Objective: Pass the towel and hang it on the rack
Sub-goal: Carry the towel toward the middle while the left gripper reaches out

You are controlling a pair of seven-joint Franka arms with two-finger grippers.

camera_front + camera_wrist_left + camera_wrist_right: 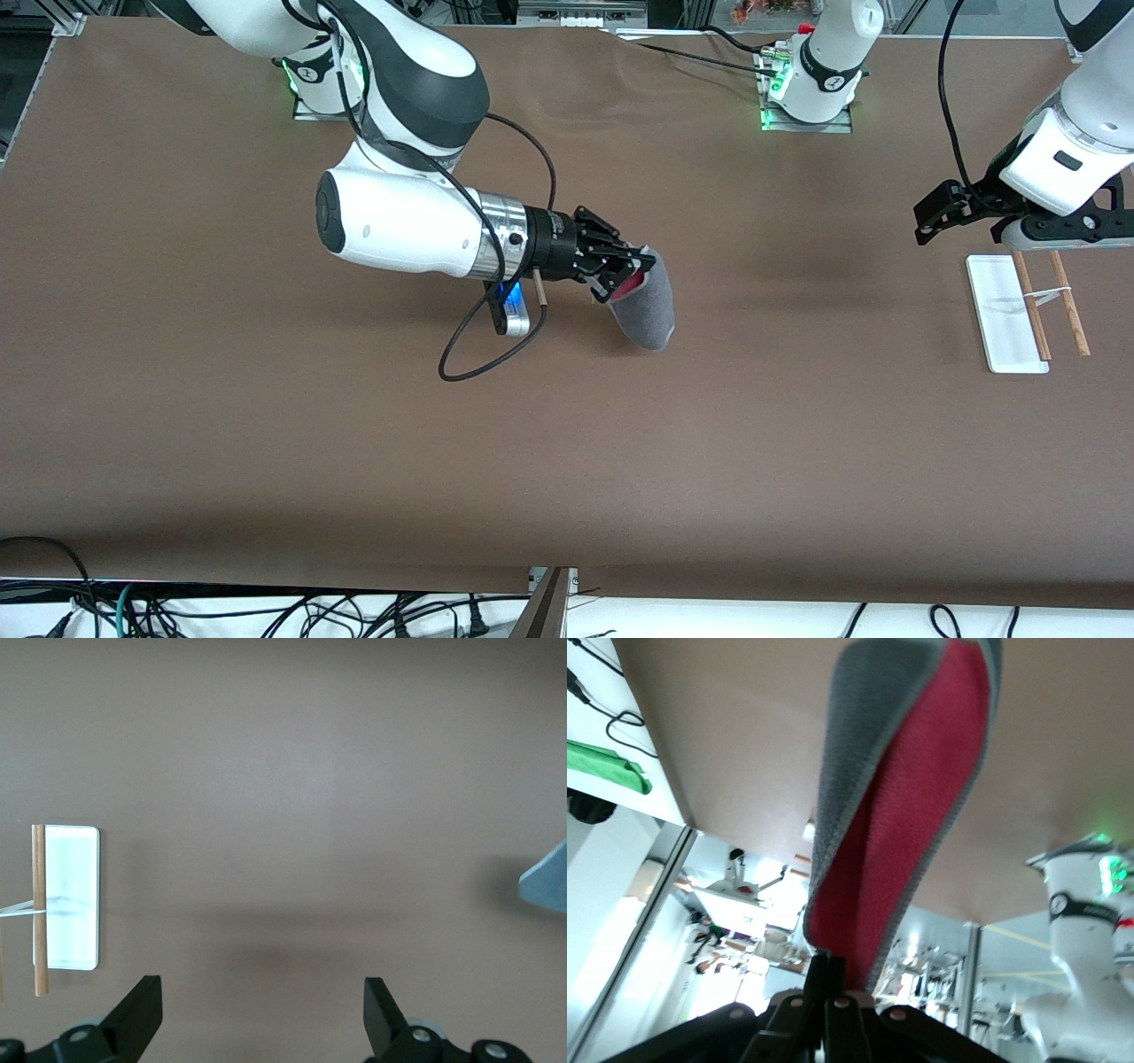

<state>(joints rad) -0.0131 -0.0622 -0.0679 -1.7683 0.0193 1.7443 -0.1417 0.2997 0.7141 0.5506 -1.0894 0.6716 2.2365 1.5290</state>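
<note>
Right gripper [640, 268] is clenched on the towel [647, 306], holding it up over the middle of the table [266, 443] with the grey side out and the red-pink side folded inward, the free end drooping. Left gripper [952, 217] hovers released, its 2 fingers spread wide, over the table top, in from the edge at the left arm's end, beside the rack [1005, 315], which stands close to that edge. For a clean pass, the right arm should probably present the hanging end toward the left arm, so the left fingers can close on both layers, clear of the right fingertips, before the right lets go.
</note>
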